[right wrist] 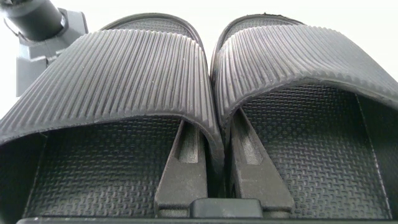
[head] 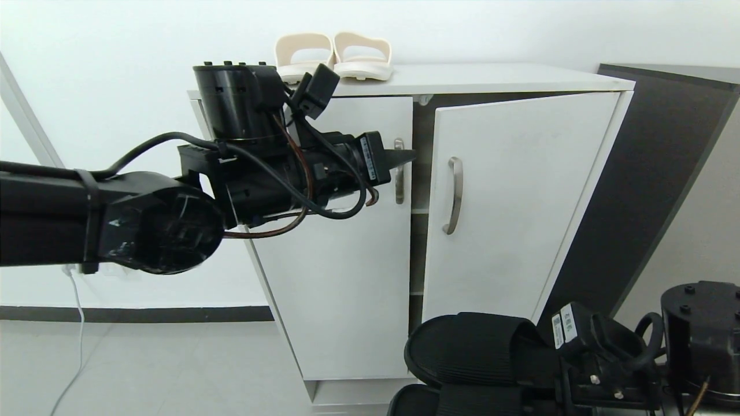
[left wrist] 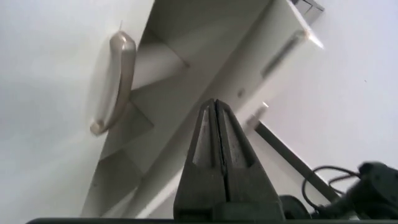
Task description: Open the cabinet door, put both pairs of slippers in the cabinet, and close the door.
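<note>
The white cabinet [head: 485,78] has its left door [head: 341,266] closed and its right door [head: 514,202] slightly ajar, so a dark gap with shelves [head: 417,231] shows between them. My left gripper [head: 408,156] is shut and empty, its tip at the gap beside the left door's handle [head: 399,179]. In the left wrist view the left gripper [left wrist: 216,109] points at the gap next to a door handle [left wrist: 115,81]. A beige pair of slippers [head: 334,53] rests on the cabinet top. My right gripper [right wrist: 214,134] is shut on the black slippers [head: 474,352] low before the cabinet, pinching their inner straps [right wrist: 214,81] together.
A dark grey panel [head: 670,173] leans against the cabinet's right side. A white cable [head: 72,352] hangs down to the floor at the left. The grey floor [head: 162,370] left of the cabinet is open. The wall stands close behind.
</note>
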Motion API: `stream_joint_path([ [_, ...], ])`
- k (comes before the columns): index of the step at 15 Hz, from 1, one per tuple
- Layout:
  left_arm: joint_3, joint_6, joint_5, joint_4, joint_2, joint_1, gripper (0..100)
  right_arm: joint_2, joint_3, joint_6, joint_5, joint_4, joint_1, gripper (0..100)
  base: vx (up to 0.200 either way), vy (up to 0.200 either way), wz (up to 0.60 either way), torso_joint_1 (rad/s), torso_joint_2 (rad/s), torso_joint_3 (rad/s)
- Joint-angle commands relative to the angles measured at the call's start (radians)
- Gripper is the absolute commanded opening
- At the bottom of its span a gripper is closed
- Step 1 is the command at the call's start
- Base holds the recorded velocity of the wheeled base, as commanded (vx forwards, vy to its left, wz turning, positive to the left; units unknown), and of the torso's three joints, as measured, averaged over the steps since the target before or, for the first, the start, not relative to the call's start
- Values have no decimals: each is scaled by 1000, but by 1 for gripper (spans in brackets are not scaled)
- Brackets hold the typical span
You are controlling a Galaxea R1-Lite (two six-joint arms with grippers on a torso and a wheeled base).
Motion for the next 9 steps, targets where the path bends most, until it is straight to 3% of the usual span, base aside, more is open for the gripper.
stream_joint_path([
  [1, -26, -1, -1, -42, 74, -2, 0, 6, 2, -6, -1, 0, 1, 0, 0, 0, 0, 0, 0, 0],
  [3, -26, -2, -1, -100, 104, -8, 0, 6, 2, -6, -1, 3, 2, 0, 0, 0, 0, 0, 0, 0],
  [9, -47, 1, 1, -106, 136, -20, 0, 8, 8, -8, -1, 5, 21, 0, 0, 0, 0, 0, 0, 0],
])
